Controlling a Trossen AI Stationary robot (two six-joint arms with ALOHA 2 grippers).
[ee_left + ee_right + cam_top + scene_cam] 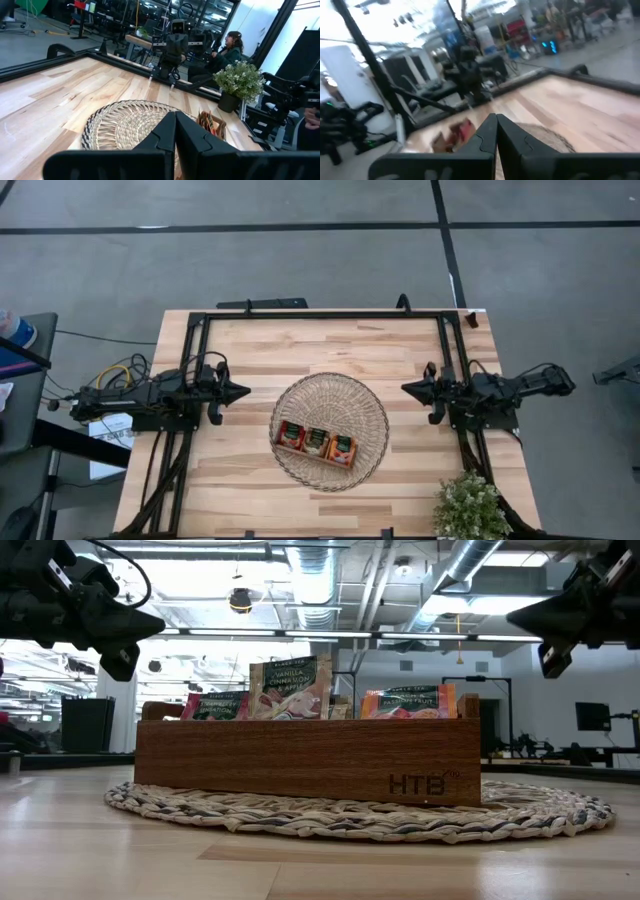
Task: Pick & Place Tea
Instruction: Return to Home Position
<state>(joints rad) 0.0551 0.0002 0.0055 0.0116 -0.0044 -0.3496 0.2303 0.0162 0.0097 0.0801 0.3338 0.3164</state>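
1. The tea sachets (317, 440) stand on edge in the wooden tray (300, 760). The tray sits on the wicker basket (330, 395), off the basket's centre, on the half nearer the potted plant (468, 505).
2. My left gripper (240, 391) hangs just outside one side of the basket's rim. Its fingers are pressed together with nothing between them.
3. My right gripper (408, 388) hangs just outside the opposite side of the rim, likewise closed and empty.
4. The tray's long axis runs nearly along the line from one gripper to the other, slightly skewed.
   - The red sachet (291, 435) is at the end toward the left gripper, and the orange sachet (342, 448) is at the end toward the right.
   - Both grippers point inward at the basket, so the tea lies ahead of each and off to the plant side.
   - I judge the left gripper a little nearer.
5. I see no sachet loose on the basket or on the wood around it. I therefore take the coming move to be a retreat away from the basket, not a reach into it.
6. Readable writing, all from the low view:
   - "HTB" (418, 783) is marked on the tray's front wall.
   - The pale sachet (290, 688) in the middle compartment reads "VANILLA CINNAMON & APPLE".
   - The orange one reads "PASSION FRUIT".
   - The red one's print is too small for me to make out.
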